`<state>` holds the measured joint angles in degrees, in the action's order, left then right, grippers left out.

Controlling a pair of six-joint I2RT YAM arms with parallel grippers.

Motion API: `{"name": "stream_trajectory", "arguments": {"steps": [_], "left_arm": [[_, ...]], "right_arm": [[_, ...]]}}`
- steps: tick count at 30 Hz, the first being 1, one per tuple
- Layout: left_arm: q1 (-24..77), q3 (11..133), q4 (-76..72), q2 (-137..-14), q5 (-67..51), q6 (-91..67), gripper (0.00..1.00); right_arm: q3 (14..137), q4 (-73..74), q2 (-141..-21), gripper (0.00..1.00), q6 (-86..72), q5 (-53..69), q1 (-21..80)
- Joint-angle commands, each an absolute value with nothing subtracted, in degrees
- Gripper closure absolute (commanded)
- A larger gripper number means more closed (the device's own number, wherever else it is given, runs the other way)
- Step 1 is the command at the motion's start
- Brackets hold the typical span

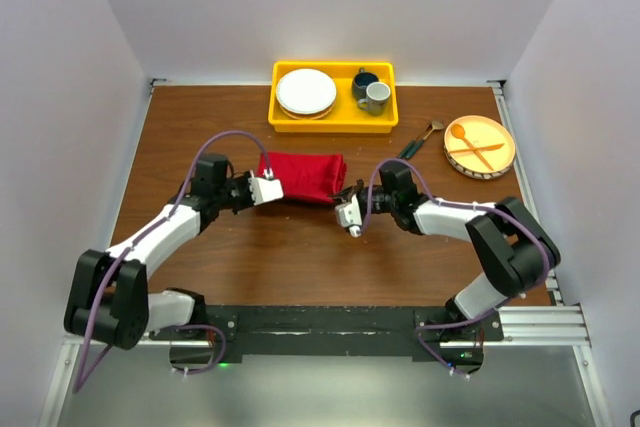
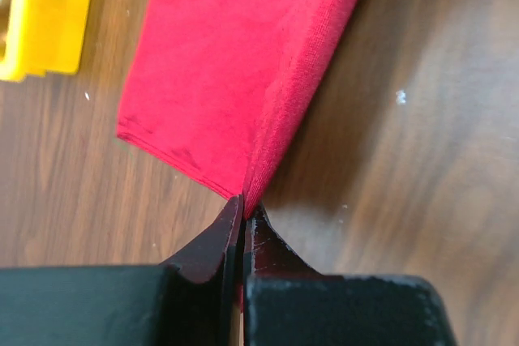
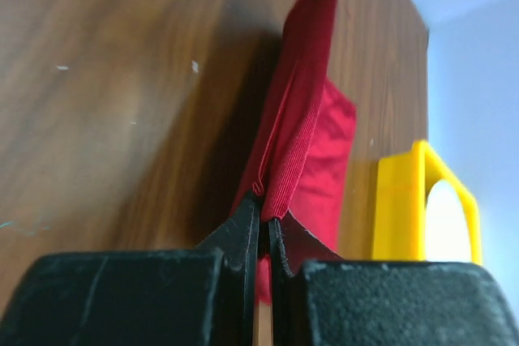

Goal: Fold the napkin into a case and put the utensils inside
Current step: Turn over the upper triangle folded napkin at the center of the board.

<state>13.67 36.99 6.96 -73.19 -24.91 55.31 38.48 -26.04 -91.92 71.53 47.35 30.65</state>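
Note:
The red napkin (image 1: pixel 303 173) lies folded into a band on the wooden table, just in front of the yellow tray. My left gripper (image 1: pixel 270 188) is shut on its near left corner; in the left wrist view the cloth (image 2: pixel 235 62) runs away from the pinching gripper (image 2: pixel 243 204). My right gripper (image 1: pixel 347 203) is shut on the near right corner, and the napkin's edge (image 3: pixel 300 111) stretches taut and raised from the gripper (image 3: pixel 264 218) toward the other arm. Gold-coloured utensils (image 1: pixel 478 145) lie on a round plate at the right. Another spoon (image 1: pixel 422 139) lies beside that plate.
A yellow tray (image 1: pixel 283 123) at the back holds white plates (image 1: pixel 306 92) and two mugs (image 1: pixel 370 90). It also shows in the wrist views as the tray corner (image 2: pixel 45 22) and the tray rim (image 3: pixel 397 208). The round plate (image 1: pixel 505 155) sits at the far right. White walls enclose the table.

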Motion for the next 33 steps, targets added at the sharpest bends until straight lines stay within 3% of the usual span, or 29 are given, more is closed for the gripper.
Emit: {"name": "stream_trajectory", "arguments": {"steps": [1,18,33], "left_arm": [[13.2,34.6,12.0,-69.5,-21.0,58.4,1.0],[18.4,30.8,21.0,-71.1,-22.3,62.0,1.0],[21.6,29.3,22.2,-72.6,-20.3,62.5,1.0]], "right_arm": [[34.9,-16.4,-85.7,1.0,86.9,50.0,30.1],[34.9,3.5,-87.9,1.0,101.8,45.2,35.7],[33.6,10.0,-86.9,1.0,106.7,42.4,37.8]]}}
